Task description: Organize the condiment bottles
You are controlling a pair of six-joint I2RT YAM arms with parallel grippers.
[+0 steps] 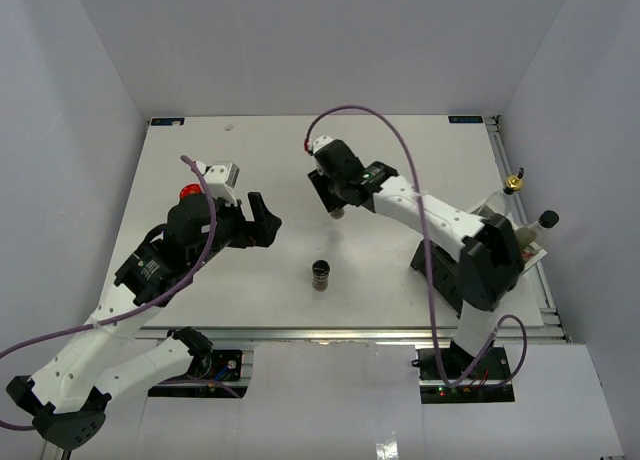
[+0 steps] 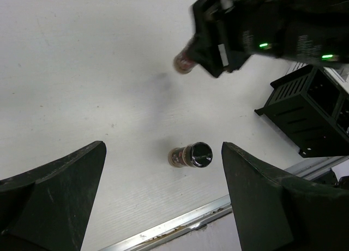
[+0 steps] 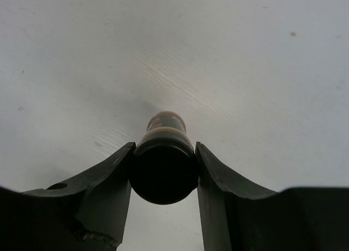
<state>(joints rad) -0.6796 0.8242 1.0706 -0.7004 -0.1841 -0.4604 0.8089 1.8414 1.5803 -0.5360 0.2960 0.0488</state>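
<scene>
R gripper [image 3: 164, 153] clamps small black-lidded jar [image 3: 165, 125] at its lid, off the table [image 1: 420, 150], prob. for carrying; L gripper [image 2: 163, 148] spread wide, empty, left of second jar [image 2: 191, 155].

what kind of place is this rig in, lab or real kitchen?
Probably a lab test cell: bare white tabletop on an aluminium rail frame, plain pale walls on three sides, two cabled robot arms bolted at its edge.

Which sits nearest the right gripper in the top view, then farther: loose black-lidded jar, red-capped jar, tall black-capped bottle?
1. loose black-lidded jar, table middle, near the right gripper
2. red-capped jar, far left
3. tall black-capped bottle, right edge
</scene>
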